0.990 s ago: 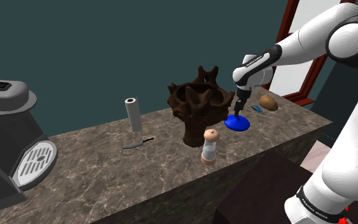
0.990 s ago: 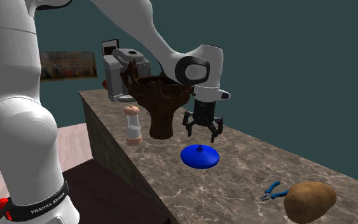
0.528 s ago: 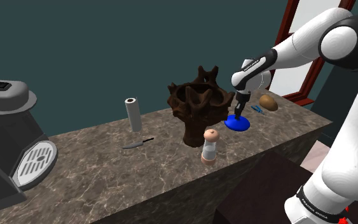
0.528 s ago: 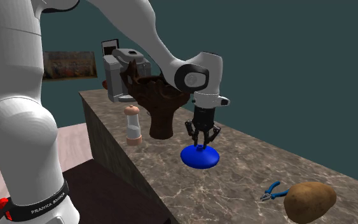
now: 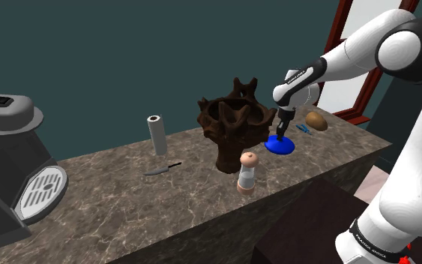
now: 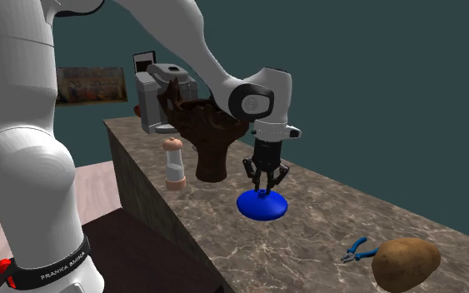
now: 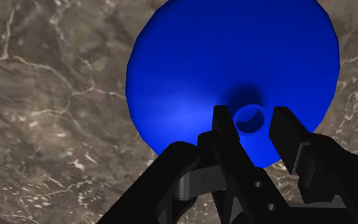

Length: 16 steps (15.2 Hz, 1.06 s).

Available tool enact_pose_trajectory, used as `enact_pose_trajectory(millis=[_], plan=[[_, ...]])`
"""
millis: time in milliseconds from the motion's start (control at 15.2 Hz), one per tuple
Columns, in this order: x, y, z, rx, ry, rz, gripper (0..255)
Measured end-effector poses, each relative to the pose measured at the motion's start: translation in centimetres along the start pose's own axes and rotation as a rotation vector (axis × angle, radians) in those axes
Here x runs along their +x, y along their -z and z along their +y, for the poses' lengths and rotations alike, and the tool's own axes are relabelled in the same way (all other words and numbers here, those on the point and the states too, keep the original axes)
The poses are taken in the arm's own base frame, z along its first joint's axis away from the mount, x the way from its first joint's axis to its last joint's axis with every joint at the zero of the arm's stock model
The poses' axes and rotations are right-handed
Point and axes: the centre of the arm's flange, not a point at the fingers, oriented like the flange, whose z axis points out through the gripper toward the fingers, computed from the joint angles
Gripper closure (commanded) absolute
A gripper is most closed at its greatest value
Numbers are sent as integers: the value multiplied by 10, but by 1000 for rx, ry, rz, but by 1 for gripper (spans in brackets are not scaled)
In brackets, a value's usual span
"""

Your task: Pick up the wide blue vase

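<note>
The wide blue vase is a low, flat dome with a small neck on top, standing on the marble counter. In the second exterior view the vase sits just in front of a dark brown sculpted piece. My gripper points straight down onto the top of the vase. In the wrist view the gripper is shut on the little neck, with one black finger on each side of it and the blue body spreading out beneath. The shoulder view puts the gripper at the vase's top.
A dark brown branching sculpture stands close beside the vase, with a shaker in front of it. A potato and blue pliers lie toward the counter's end. A paper roll, knife and coffee machine are farther off.
A second ago the gripper hung open above the vase. It has come down and shut on the neck, and nothing has moved in the last half second.
</note>
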Motion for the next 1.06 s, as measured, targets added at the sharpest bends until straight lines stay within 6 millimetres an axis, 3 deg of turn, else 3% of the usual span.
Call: enact_pose_trajectory(millis=[1056], plan=[[1, 76, -6, 1, 1, -1, 255]])
